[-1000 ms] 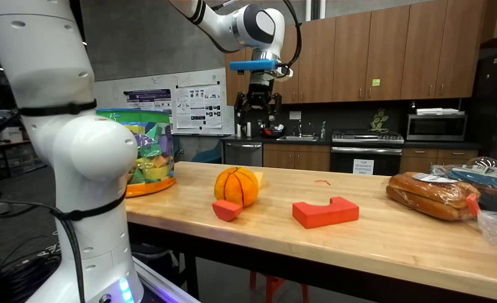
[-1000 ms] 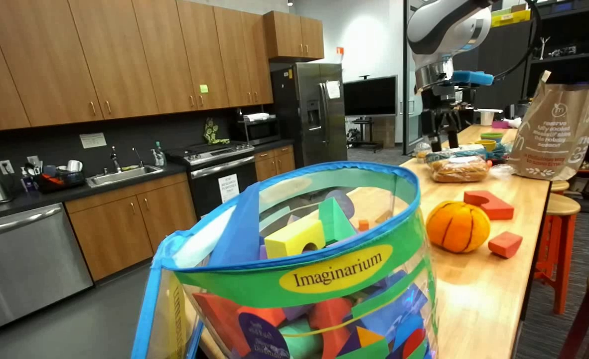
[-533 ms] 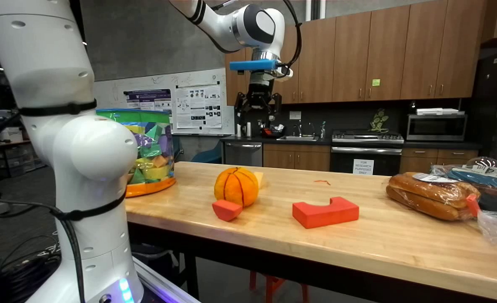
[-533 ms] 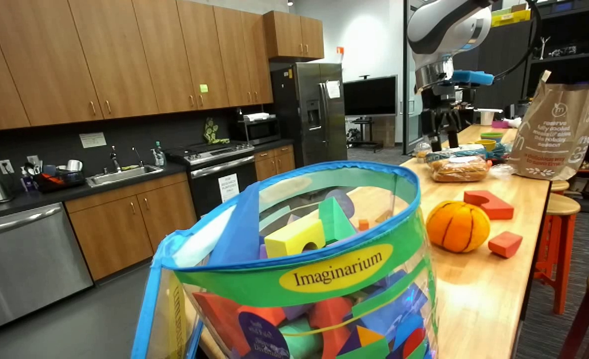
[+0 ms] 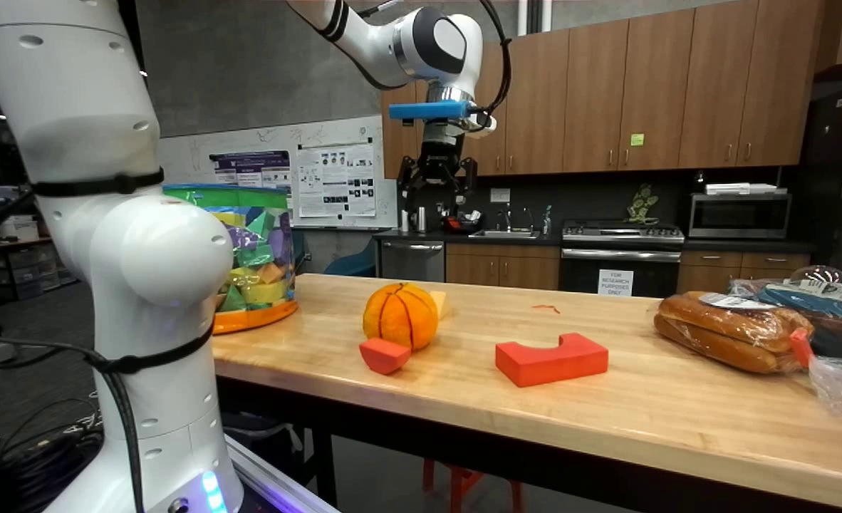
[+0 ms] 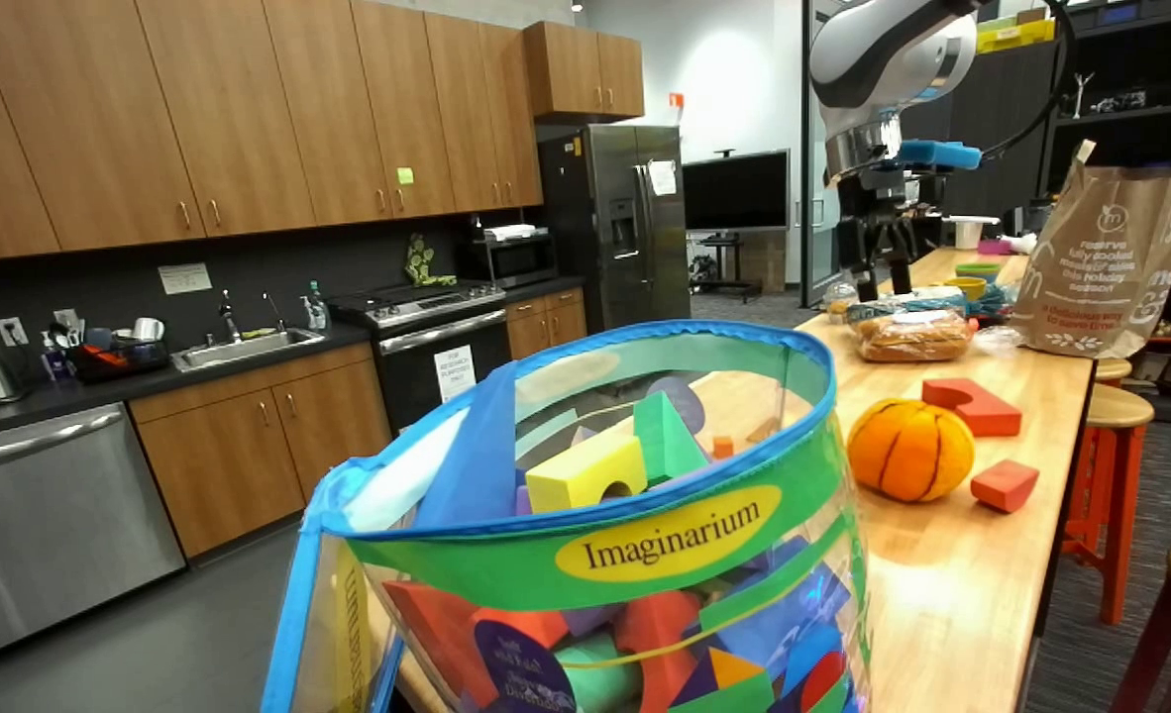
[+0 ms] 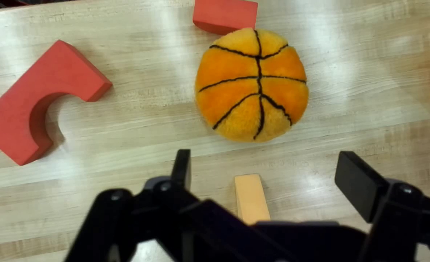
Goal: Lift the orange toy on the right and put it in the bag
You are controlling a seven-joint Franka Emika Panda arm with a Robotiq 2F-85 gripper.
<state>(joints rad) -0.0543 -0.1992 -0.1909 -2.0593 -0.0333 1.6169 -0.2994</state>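
Note:
The orange toy is a red-orange block with a half-round notch. It lies flat on the table in both exterior views and at the left of the wrist view. The bag is a clear, open-topped bag with a blue rim and green band, full of coloured blocks. It stands at the table's end in both exterior views, partly behind the arm in one of them. My gripper is open and empty, high above the table. In the wrist view its fingers are wide apart, away from the orange toy.
A plush orange ball lies between the orange toy and the bag. A smaller red block sits beside the ball. A pale yellow block lies below the gripper. Wrapped bread and a brown paper bag stand farther along.

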